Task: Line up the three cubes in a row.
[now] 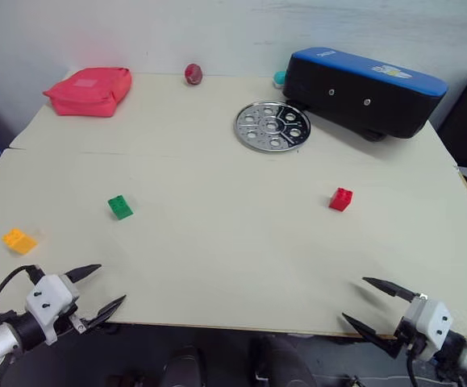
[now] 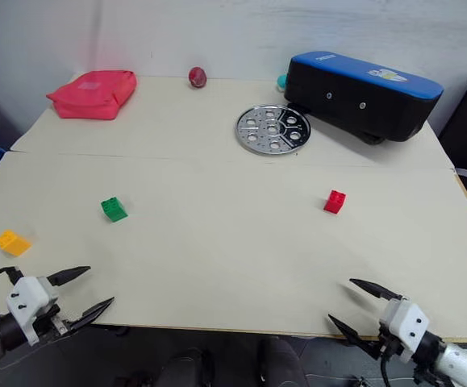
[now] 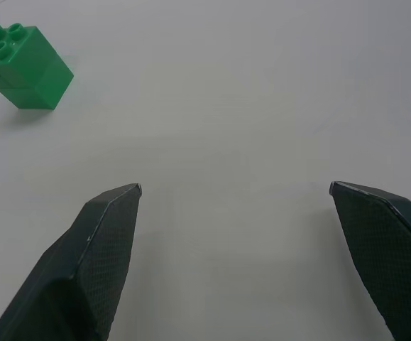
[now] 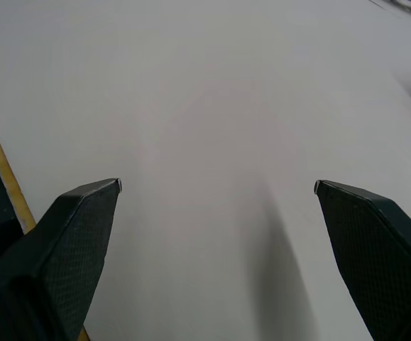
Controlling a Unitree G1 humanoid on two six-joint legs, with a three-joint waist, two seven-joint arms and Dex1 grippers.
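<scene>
Table point(image 1: 217, 242): a pale, flat surface carrying all items. Left gripper point(image 1: 100, 289) sits at the near left edge, both black fingers spread wide and grasping nothing. Right gripper point(image 1: 368, 303) sits at the near right edge, also fully spread and empty. Both fingertips of each gripper hang above the table edge, clear of every object.

Cube positions:
- Orange-yellow cube point(image 1: 18, 240): near the left edge of the table, closest to the left gripper but apart from it.
- Green cube point(image 1: 120, 207): to the right of the orange-yellow cube and slightly farther from the robot, studs facing up. The left wrist view shows it ahead of and off to one side of the open fingers point(image 3: 99, 249), not between them.
- Red cube point(image 1: 340, 199): on the right half of the table, well apart from the other two, ahead of the right gripper. The right wrist view catches a corner of it at the frame edge.

The three cubes do not touch one another.

Other items at the far side: perforated metal plate point(image 1: 272, 126), black and blue case point(image 1: 362, 93) just beside the plate, dark red ball point(image 1: 193, 74), and red pouch point(image 1: 88, 90) at the far left corner.
</scene>
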